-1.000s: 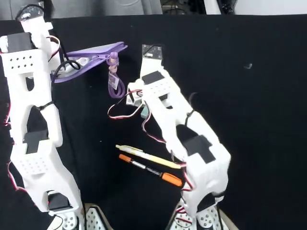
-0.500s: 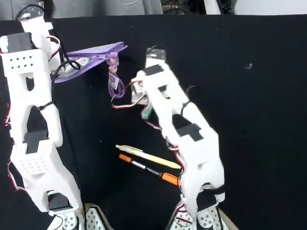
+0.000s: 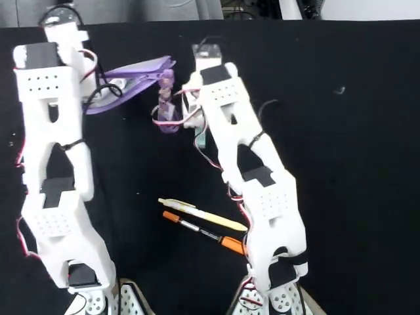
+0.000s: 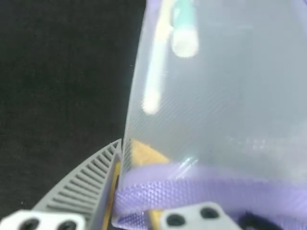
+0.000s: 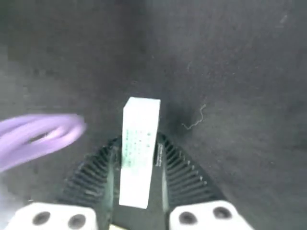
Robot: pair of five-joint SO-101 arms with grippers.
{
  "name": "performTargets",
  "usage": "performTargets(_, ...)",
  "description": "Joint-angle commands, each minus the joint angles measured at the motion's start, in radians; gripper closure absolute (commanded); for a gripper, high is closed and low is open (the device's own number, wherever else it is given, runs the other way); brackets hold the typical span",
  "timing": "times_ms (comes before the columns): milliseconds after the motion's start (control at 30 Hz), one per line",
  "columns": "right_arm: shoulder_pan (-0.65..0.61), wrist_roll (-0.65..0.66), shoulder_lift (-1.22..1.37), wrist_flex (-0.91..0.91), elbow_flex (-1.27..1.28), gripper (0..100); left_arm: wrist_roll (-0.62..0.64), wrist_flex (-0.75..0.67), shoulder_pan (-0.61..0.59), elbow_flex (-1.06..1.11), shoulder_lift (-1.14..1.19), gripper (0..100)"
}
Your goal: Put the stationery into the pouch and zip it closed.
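Note:
My left gripper (image 3: 110, 87) is shut on the edge of the translucent purple pouch (image 3: 136, 72), which hangs tilted above the table at the back left. Through the pouch wall (image 4: 216, 105) a pale pen with a teal cap (image 4: 184, 28) shows. A purple strap (image 3: 164, 108) dangles from the pouch end. My right gripper (image 5: 139, 143) is shut on a white eraser (image 5: 138, 148) with green print, just right of the strap (image 5: 38, 132). A yellow pen (image 3: 203, 215) and an orange pen (image 3: 209, 235) lie on the black table near the front.
The black tabletop (image 3: 341, 164) spreads wide to the right of both arms. Red and white cables (image 3: 210, 157) hang off the right arm close to the strap. The two pens lie between the arm bases.
The right arm swung its wrist toward the back and closer to the pouch strap with the eraser. The left arm shifted slightly right, and the strap moved slightly nearer the right gripper.

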Motion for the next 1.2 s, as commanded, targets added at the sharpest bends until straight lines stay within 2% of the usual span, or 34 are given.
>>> performTargets(0, 0.005, 0.015, -0.019, 0.143, -0.255, 98.8, 0.046, 0.02, 0.058, -0.039, 0.011, 97)
performTargets(167, 0.041, 0.017, -0.024, 0.218, -0.429, 98.8, 0.052, 0.02, 0.068, -0.038, 0.011, 97)
performTargets(333, 0.086, 0.015, -0.117, 0.218, -0.438, 98.8, 0.052, 0.02, 0.068, -0.036, 0.012, 97)
performTargets(800, 0.041, 0.008, -0.613, 0.213, -0.176, 98.8, 0.055, 0.021, 0.114, -0.035, 0.012, 97)
performTargets(1167, 0.052, 0.017, -0.974, 0.173, 0.012, 98.8, 0.055, 0.021, 0.232, -0.036, -0.077, 97)
